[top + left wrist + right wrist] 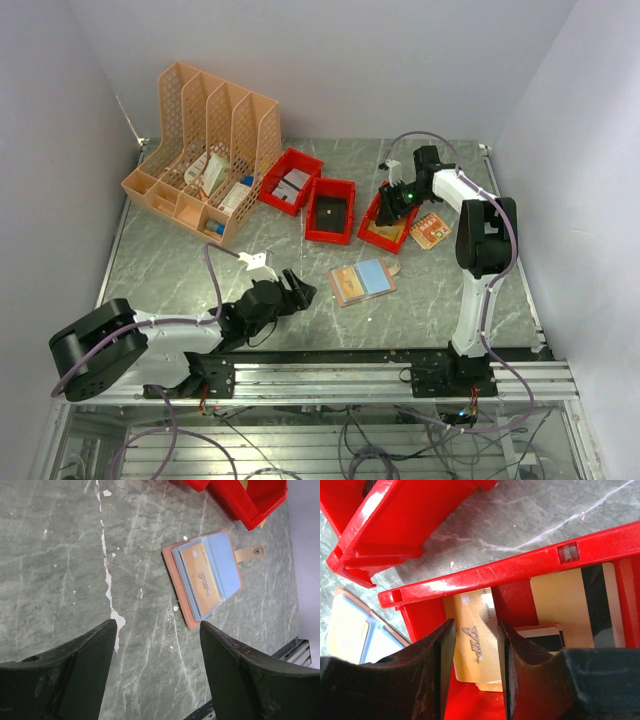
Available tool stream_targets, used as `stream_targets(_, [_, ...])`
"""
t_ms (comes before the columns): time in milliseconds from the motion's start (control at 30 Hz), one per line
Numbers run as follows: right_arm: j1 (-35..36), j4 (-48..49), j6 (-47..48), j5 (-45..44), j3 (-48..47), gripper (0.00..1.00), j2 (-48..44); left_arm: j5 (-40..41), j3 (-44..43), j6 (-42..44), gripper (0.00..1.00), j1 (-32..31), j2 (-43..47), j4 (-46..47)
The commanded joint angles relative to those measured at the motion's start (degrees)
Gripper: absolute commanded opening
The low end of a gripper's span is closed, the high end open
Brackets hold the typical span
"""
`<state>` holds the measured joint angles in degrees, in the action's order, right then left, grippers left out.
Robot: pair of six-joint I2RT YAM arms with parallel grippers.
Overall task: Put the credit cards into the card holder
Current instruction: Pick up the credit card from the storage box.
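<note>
The salmon-pink card holder (pixel 362 282) lies open on the table, showing blue sleeves with an orange card (pixel 201 577) in them; its snap tab (pixel 257 551) sticks out to the side. In the left wrist view the holder (pixel 183 591) lies just ahead of my left gripper (pixel 157 625), which is open and empty low over the table (pixel 300 290). My right gripper (pixel 392 205) is down in a red bin (pixel 385 232) of cards. Its jaws (pixel 476 625) are opening over a gold VIP card (pixel 475 645). More cards (pixel 570 605) lie in that bin.
An orange lattice file rack (pixel 205 150) stands at the back left. Two more red bins (pixel 291 181) (pixel 331 210) sit in the middle. A loose orange card (pixel 431 230) lies right of the card bin. The holder's corner shows in the right wrist view (pixel 350 630).
</note>
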<state>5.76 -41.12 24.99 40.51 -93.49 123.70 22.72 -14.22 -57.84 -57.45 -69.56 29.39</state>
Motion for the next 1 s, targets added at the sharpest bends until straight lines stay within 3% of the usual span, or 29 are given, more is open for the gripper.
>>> stream_targets(0, [0.39,1.23,2.67,-2.17,-1.39,0.39,1.35,-1.23,-2.37,1.50,0.78,0.29,-1.03,4.34])
stream_targets(133, [0.57,0.16,4.01,-1.61,-2.16,0.40,2.51,-3.95,-7.47,3.74,0.71,0.31,-6.06,6.18])
stream_targets(333, [0.66,-0.57,4.45,-0.95,-2.99,0.40,3.07,-11.17,-23.70,4.80,0.47,0.44,-23.66,7.67])
stream_targets(467, [0.81,-1.17,4.54,-0.79,-2.91,0.40,3.00,-13.79,-35.04,4.35,0.39,1.32,-34.03,3.54])
stream_targets(667, [0.83,-1.21,4.28,-0.51,-2.07,0.40,2.44,-17.07,-45.78,3.23,0.33,3.63,-44.43,-1.63])
stream_targets(967, [0.83,-2.89,4.08,-0.26,-2.57,0.40,2.33,-21.22,-52.78,2.22,0.32,6.48,-52.46,-1.60])
